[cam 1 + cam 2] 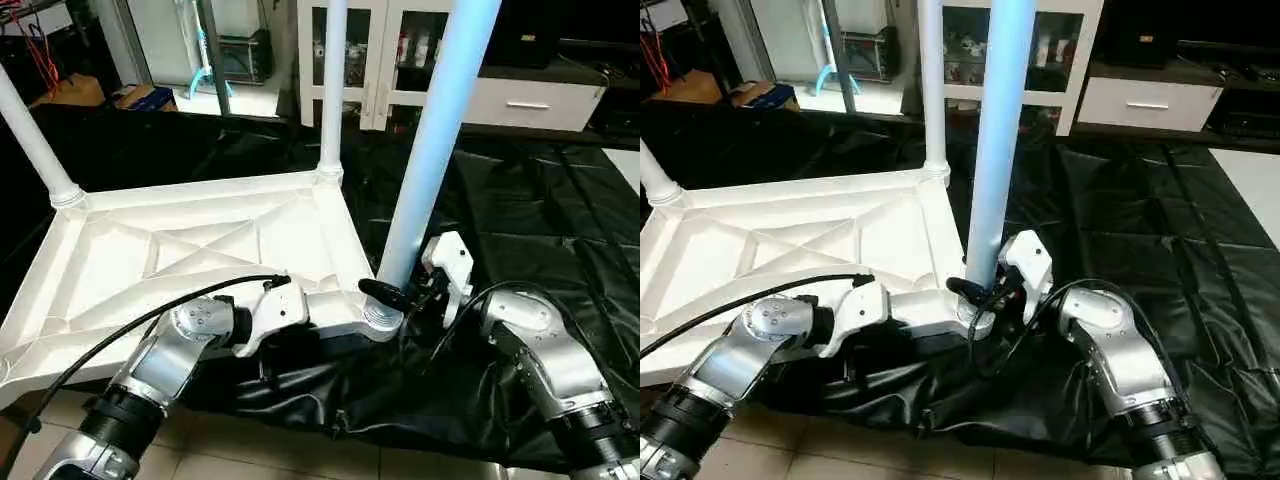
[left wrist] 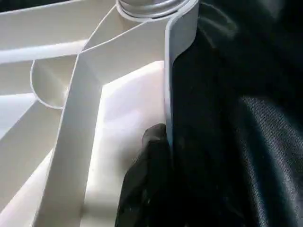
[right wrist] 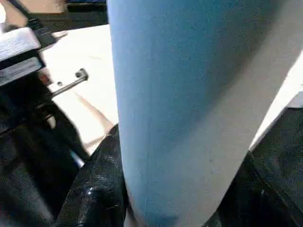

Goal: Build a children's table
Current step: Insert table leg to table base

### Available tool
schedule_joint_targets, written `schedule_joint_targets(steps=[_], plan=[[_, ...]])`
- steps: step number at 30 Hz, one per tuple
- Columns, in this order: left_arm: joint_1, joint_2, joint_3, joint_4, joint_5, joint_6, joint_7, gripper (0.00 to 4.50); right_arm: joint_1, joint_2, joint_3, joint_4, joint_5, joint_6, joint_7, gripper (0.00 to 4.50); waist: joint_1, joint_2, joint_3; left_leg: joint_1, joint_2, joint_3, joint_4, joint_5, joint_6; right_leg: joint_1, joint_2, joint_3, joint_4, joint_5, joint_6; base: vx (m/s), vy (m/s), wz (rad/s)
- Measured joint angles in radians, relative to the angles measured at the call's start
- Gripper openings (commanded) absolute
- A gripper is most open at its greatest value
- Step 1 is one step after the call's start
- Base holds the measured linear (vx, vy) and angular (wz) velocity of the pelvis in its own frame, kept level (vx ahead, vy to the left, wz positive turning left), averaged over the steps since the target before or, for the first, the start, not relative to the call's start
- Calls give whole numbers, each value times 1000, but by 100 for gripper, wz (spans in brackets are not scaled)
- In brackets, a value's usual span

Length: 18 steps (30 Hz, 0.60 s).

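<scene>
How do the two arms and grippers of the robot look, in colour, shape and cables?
Both forearms are silver metal with rounded joint housings and black ribbed cuffs near the picture's bottom edge. Each wrist carries a white plastic housing: left gripper, right gripper. The fingers are black and slim. A black cable arcs along the left arm; thinner black cables loop beside the right wrist.

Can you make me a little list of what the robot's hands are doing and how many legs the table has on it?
table top: upside down, ribs facing up, on a black sheet
legs standing in sockets: three seen; far left, far middle, near corner
left gripper: shut on the table top's near edge wall
right gripper: fingers on either side of the near corner leg, low down by its socket
fourth corner: out of the pictures, cannot tell
background: white glass-door cabinet
</scene>
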Motion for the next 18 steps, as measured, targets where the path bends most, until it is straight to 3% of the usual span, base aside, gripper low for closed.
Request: schedule_joint_targets(steps=[5, 10, 13, 16, 18], plan=[[-14, -63, 1, -10, 31, 90, 89, 1, -10, 67, -24, 25, -58, -15, -185, 185, -7, 4, 3, -1, -1, -5, -3, 0, 0, -1, 0, -3, -13, 0, 0, 0, 0, 0], [-38, -160, 10, 3, 44, 181, 201, 1, -64, 146, -59, 116, -76, -40, -394, 185, -35, 14, 13, -3, -4, -6, -3, -1, 1, -2, -1, -6, -29, 0, 1, 0, 0, 0], [-74, -226, 31, 42, 43, 200, 260, 1, -127, 203, -108, 193, -74, -42, -528, 185, -47, 10, 26, -4, -6, -6, -4, -2, 4, -2, -3, -9, -32, -1, 0, 0, 0, 0], [-95, -273, 37, 53, 41, 215, 301, 1, -175, 225, -133, 244, -76, -45, -627, 185, -49, 6, 39, -10, -2, -13, -7, -4, 7, 1, -7, -31, -48, -3, -4, 0, 0, 0], [-120, -316, 38, 68, 39, 249, 337, 1, -226, 248, -144, 316, -96, -63, -738, 185, -46, 7, 45, -15, -4, -15, -6, -4, 7, 0, -8, -34, -50, -4, -6, 0, 0, 0]])
